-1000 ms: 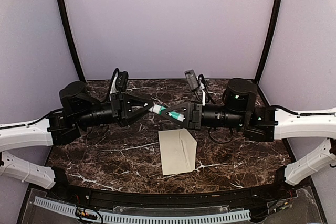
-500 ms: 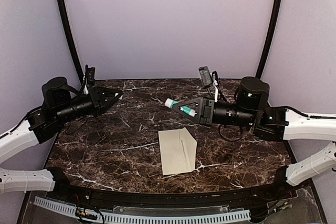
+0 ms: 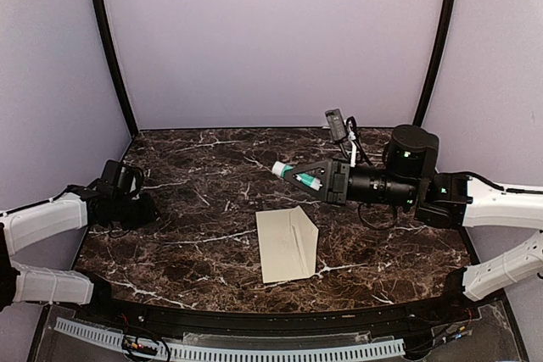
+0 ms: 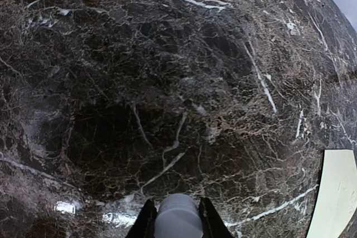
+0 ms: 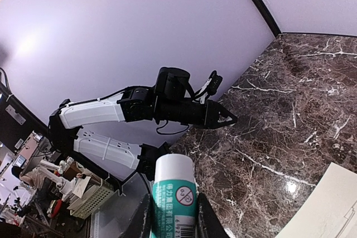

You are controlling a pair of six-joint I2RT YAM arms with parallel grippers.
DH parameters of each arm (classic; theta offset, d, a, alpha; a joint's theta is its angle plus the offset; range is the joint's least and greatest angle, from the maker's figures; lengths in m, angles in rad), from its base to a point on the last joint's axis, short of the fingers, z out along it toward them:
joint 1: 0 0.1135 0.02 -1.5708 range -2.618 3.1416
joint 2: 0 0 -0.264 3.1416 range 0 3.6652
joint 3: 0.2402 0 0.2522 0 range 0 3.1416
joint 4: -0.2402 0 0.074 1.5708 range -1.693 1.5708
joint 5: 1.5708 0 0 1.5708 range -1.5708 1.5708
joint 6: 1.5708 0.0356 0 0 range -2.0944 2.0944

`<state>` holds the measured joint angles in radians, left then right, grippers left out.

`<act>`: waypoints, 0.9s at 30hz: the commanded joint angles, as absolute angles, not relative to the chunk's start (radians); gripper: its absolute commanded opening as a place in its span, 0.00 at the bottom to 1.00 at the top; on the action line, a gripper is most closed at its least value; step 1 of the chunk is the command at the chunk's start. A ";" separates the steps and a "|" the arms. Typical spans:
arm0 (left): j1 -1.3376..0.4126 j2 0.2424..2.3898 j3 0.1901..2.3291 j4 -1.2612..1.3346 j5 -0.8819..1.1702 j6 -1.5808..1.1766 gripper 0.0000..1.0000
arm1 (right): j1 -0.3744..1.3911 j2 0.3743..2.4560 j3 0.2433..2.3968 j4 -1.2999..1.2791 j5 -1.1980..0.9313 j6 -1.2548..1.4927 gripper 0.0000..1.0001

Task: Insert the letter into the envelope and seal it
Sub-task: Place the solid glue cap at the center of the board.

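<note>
The envelope (image 3: 284, 246) lies flat at the table's middle front, its flap spread to the right. It also shows at the edge of the left wrist view (image 4: 337, 193) and the right wrist view (image 5: 329, 204). No separate letter sheet is in view. My right gripper (image 3: 299, 177) is shut on a green and white glue stick (image 3: 282, 169), held level above the table behind the envelope, with the stick's white end (image 5: 174, 165) pointing left. My left gripper (image 3: 144, 208) is low at the table's left edge, shut on a pale round cap (image 4: 177, 218).
The dark marble table (image 3: 204, 243) is ringed by lilac walls and two black corner posts (image 3: 110, 48). My left arm (image 5: 167, 104) shows across the table in the right wrist view. A black rail (image 3: 254, 320) runs along the front edge.
My left gripper pulled away from the glue stick, then swung back left and down to the table's left edge. My right gripper shifted a little right with the stick. The envelope has not moved.
</note>
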<state>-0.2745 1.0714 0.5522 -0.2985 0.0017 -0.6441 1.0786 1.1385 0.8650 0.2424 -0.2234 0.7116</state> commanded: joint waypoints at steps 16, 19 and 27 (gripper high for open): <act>-0.103 1.295 0.504 -0.152 -0.050 -0.567 0.08 | 1.074 1.126 0.862 0.253 -0.209 0.696 0.00; -0.100 1.304 0.498 -0.141 -0.051 -0.569 0.12 | 1.074 1.126 0.864 0.250 -0.208 0.693 0.00; -0.100 1.285 0.486 -0.141 -0.040 -0.545 0.54 | 1.074 1.128 0.865 0.249 -0.210 0.696 0.00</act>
<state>-0.1043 1.3075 0.5076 -0.1413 -0.0418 -0.5690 1.0786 1.1385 0.8635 0.2264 -0.2161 0.7078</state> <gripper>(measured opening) 0.472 0.197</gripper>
